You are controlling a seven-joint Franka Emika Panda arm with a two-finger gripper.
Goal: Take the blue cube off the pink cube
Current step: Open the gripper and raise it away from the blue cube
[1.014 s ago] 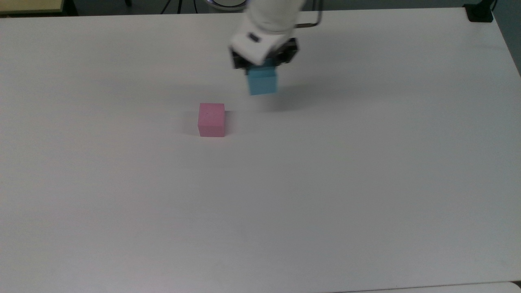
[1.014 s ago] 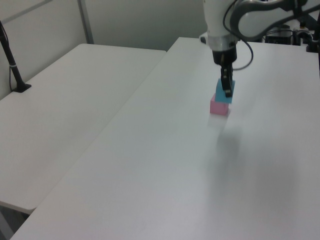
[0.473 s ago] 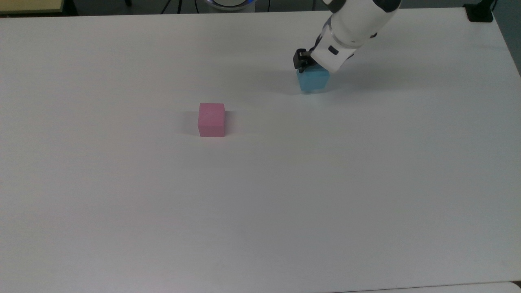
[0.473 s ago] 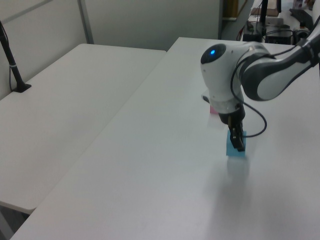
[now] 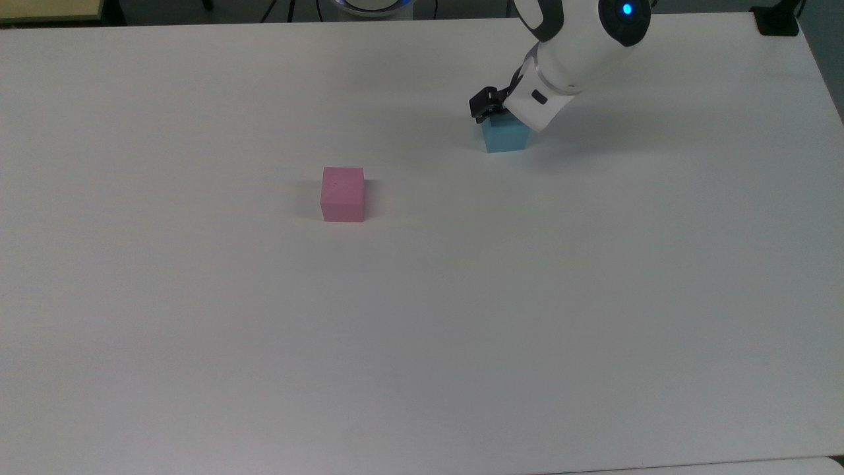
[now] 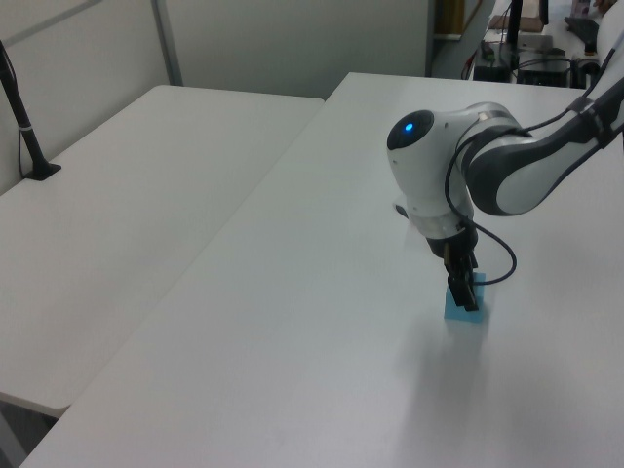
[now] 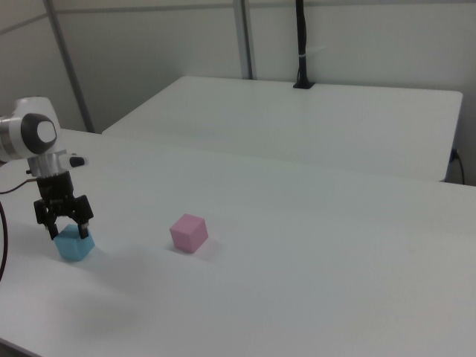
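The blue cube [image 5: 506, 140] [image 6: 468, 314] [image 7: 74, 246] rests on the white table [image 5: 422, 330], well to the top view's right of the pink cube [image 5: 343, 193] [image 7: 188, 232] and apart from it. The pink cube stands alone on the table with nothing on it. My gripper [image 5: 500, 119] [image 6: 463, 291] [image 7: 68, 226] hovers just over the blue cube's top. In the right view its dark fingers are spread open, astride the cube's upper edge. In the left view the arm covers the pink cube.
A second white table [image 6: 117, 214] [image 7: 312, 119] stands alongside, carrying a black clamped post [image 6: 24, 127] [image 7: 301, 44]. A black clamp [image 5: 778, 20] sits at the far right corner in the top view. Cables [image 6: 546, 68] run behind the arm.
The gripper carried the blue cube to the top view's right, away from the pink cube, and set it on the table. Since then the fingers have opened.
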